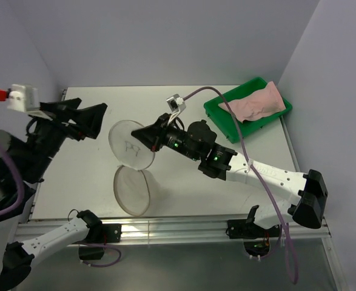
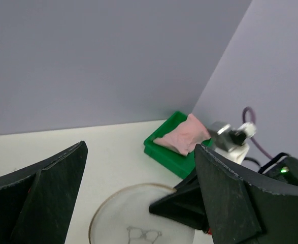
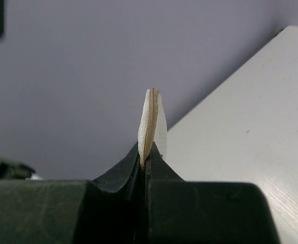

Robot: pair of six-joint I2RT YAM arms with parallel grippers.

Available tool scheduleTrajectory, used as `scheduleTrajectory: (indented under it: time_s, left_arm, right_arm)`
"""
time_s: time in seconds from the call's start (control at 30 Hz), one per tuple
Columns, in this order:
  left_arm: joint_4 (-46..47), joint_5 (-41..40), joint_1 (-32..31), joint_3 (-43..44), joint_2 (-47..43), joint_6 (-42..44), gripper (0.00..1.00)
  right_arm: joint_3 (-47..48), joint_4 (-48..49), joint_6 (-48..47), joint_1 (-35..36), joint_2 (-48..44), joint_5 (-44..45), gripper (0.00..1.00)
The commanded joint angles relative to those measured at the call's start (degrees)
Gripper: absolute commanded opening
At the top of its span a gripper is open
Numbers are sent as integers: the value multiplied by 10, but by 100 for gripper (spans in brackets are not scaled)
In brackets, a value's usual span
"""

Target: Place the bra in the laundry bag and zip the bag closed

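— Which step is in hand?
— Opening, likely: the right gripper [image 1: 142, 136] pinches the laundry bag [image 1: 131, 144] by its rim, and the left gripper [image 1: 88, 118] gapes wide at the bag's nine o'clock.
— And the bra [image 1: 256, 102]?
— At two o'clock, in the green tray [image 1: 217, 112]. Next it likely needs fetching into a spread-open bag.

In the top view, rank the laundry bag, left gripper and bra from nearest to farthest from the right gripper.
1. laundry bag, pinched in the right gripper, mid-table.
2. left gripper, open, left of the bag.
3. bra, far-right corner, in the green tray.
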Motion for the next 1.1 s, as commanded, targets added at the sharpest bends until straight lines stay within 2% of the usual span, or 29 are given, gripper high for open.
scheduleTrajectory:
  time_s: [0.0,0.13,0.33,0.63,0.73,0.83,0.87,0.93,0.97,1.07]
  left_arm:
    - [-10,-17,0,-44,33,-5,93]
    - [9,20,1,-72,50,-16,89]
    - [44,59,1,-151,68,-42,86]
    - [114,84,1,-330,58,-101,80]
    - [115,65,1,-374,45,-119,78]
    - [105,53,0,-417,30,-137,77]
    - [102,49,0,-426,21,-142,76]
    - [93,33,-1,-453,10,-153,75]
    - [88,27,-1,-459,8,-157,73]
    - [84,25,0,-492,6,-171,71]
  right_arm:
    - [-16,90,87,0,2,151,0]
    - [-104,104,137,-16,41,244,0]
    - [-194,135,126,-51,49,286,0]
    - [-289,154,139,-107,73,259,12]
    - [-300,154,144,-123,71,261,16]
    - [-316,155,145,-142,55,261,22]
    - [-320,155,144,-154,51,257,32]
    - [-329,149,138,-165,35,250,44]
    - [-330,145,130,-174,29,246,55]
    - [-332,117,108,-189,0,241,65]
